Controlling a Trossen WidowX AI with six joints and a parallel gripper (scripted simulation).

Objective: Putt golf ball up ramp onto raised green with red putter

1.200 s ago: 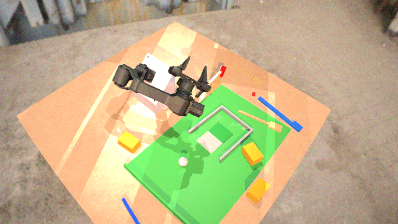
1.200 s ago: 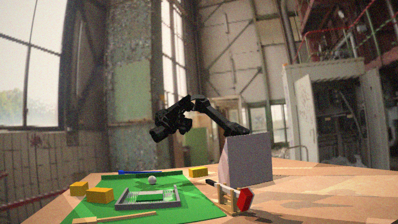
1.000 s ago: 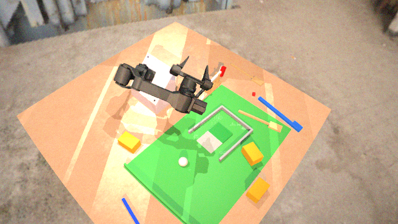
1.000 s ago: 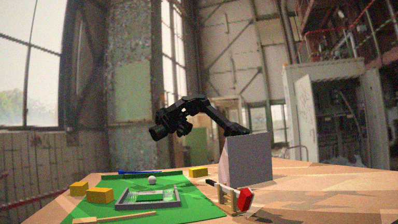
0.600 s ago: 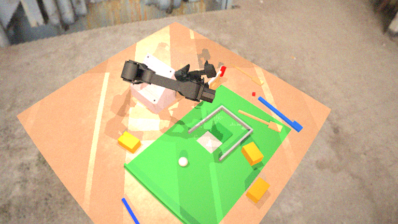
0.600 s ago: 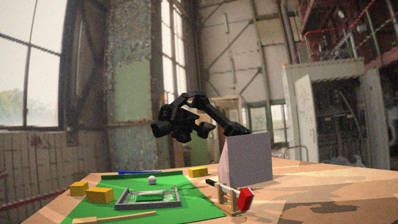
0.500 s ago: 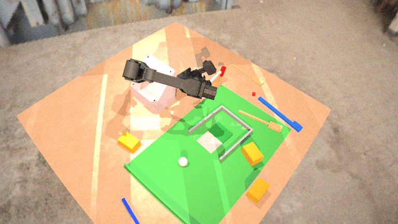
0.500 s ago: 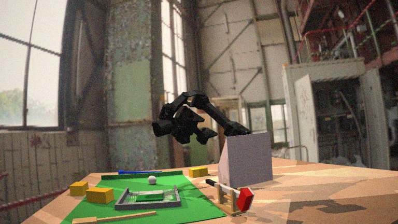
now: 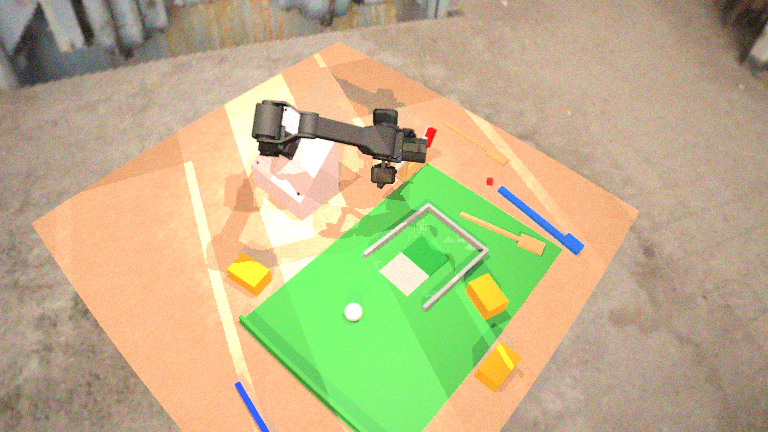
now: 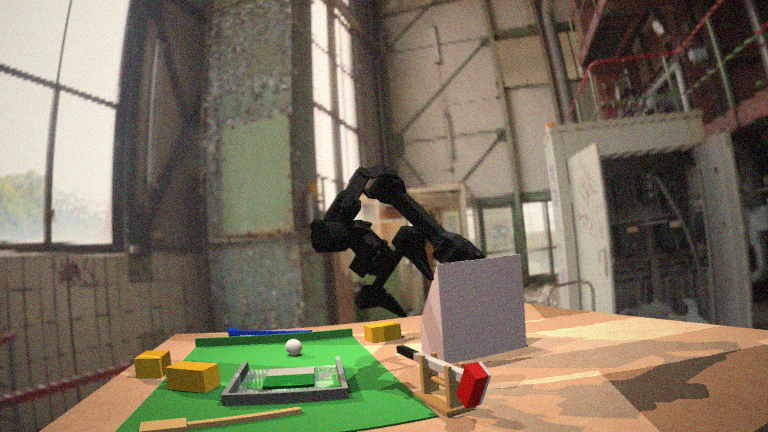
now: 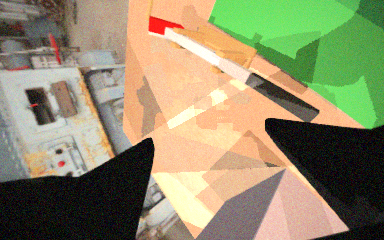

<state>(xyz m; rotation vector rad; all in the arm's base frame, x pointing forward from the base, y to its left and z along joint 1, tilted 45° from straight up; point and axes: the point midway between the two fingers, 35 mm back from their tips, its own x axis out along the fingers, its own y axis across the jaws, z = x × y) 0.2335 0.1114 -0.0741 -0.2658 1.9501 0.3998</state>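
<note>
The red putter (image 9: 430,137) (image 10: 472,385) (image 11: 200,50) lies across a wooden stand (image 10: 423,376) (image 11: 232,46), its black grip toward the arm's base. My gripper (image 10: 417,297) (image 11: 209,133) is open and empty, fingers pointing down, above and short of the grip end. The wrist view shows the grip beyond the fingertips, near the right one. The white golf ball (image 9: 352,312) (image 10: 292,347) rests on the green mat (image 9: 317,348) (image 10: 385,404), in front of the pale ramp (image 9: 404,274). The raised green (image 9: 424,254) (image 10: 288,381) lies behind the ramp, inside a three-sided grey rail (image 9: 455,229) (image 10: 288,396).
Yellow blocks (image 9: 249,274) (image 9: 487,296) (image 9: 497,366) stand on and around the mat. A wooden putter (image 9: 492,227) lies on the mat. Blue putters (image 9: 532,212) (image 9: 250,406) lie beside it. A thin wooden stick (image 9: 472,141) and a small red cube (image 9: 489,181) lie beyond the stand.
</note>
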